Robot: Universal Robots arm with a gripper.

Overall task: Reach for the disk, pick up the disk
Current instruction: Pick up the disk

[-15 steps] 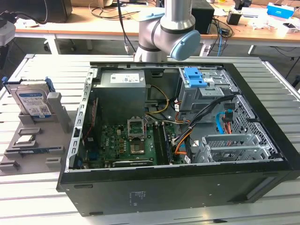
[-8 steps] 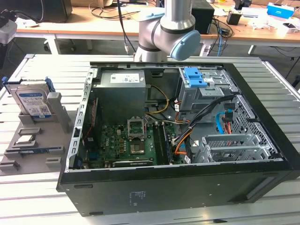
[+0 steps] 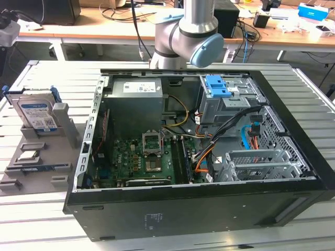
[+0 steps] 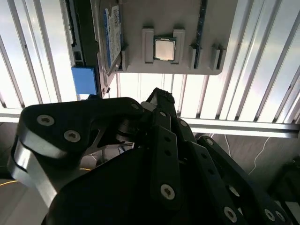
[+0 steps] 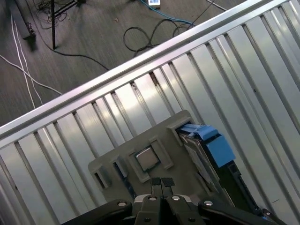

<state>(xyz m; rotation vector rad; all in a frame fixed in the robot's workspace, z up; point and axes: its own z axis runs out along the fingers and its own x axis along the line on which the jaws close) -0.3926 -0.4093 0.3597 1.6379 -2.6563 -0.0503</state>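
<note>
While hand (image 5: 161,182) is closed tight & empty, disk (image 3: 36,112) stands on edge in grey holder (image 5: 108,166), untouched, chip (image 5: 147,159) nr it

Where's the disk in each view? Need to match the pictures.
Exterior view: the disk stands tilted in the grey holder on the slatted table, at the exterior view's left of the computer case.
Second wrist view: the disk is edge-on in the holder's end slot.
First wrist view: the disk stands at the holder's end, with its blue rail showing.
Shared landmark: the square chip lying in the same holder.
</note>
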